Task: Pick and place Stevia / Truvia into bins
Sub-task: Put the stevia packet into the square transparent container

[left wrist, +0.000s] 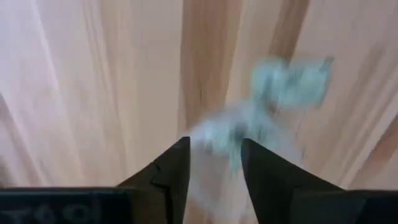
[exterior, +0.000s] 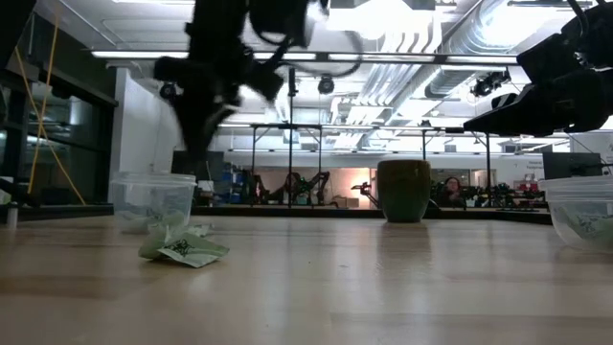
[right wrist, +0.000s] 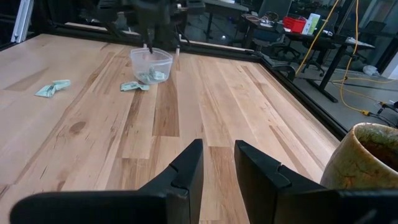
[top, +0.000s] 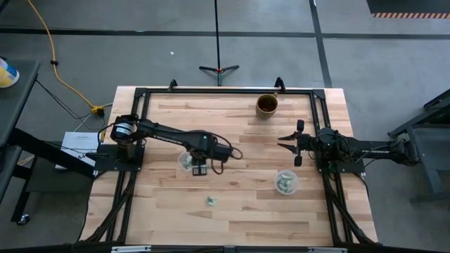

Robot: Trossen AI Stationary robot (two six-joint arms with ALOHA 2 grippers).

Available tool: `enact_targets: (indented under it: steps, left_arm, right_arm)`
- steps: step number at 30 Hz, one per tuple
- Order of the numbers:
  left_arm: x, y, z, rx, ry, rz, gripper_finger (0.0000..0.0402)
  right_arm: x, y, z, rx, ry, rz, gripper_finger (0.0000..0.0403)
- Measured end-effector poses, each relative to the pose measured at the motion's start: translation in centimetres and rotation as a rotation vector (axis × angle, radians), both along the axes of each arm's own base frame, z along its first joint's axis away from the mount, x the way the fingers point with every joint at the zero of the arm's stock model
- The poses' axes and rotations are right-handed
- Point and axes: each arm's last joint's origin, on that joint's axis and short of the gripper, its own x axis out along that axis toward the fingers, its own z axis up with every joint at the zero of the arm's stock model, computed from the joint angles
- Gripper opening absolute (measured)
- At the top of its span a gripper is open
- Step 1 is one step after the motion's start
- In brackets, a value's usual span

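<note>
My left gripper hangs open above the table, just on the near side of a clear cup that holds sachets. A pale green sachet lies on the wood below its fingers, blurred in the left wrist view; the low view shows the sachet flat on the table in front of the cup. Another sachet lies nearer the near edge. A second clear cup with sachets stands at the right. My right gripper waits open, off the table, at the right side.
A brown opaque cup stands near the far edge, right of centre, close beside my right gripper in its wrist view. A black frame rail borders the table. Bare wood lies between the two clear cups.
</note>
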Motion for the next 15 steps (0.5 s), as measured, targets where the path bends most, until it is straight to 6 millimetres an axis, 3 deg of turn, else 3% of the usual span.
enact_targets:
  steps: [6,9,15]
  left_arm:
    - [3.0,-2.1,0.2,-0.179,-0.289,-0.213,0.0186]
    - [3.0,-3.4,-0.7,-0.282,-0.312,-0.316,0.0180]
    - [1.2,-4.0,-3.6,-0.236,-0.211,-0.332,0.0173]
  right_arm:
    - [0.0,0.0,0.0,0.000,0.000,0.000,0.0083]
    - [0.0,0.0,0.0,0.000,0.000,0.000,0.0083]
    - [0.0,0.0,0.0,0.001,0.005,0.000,0.0083]
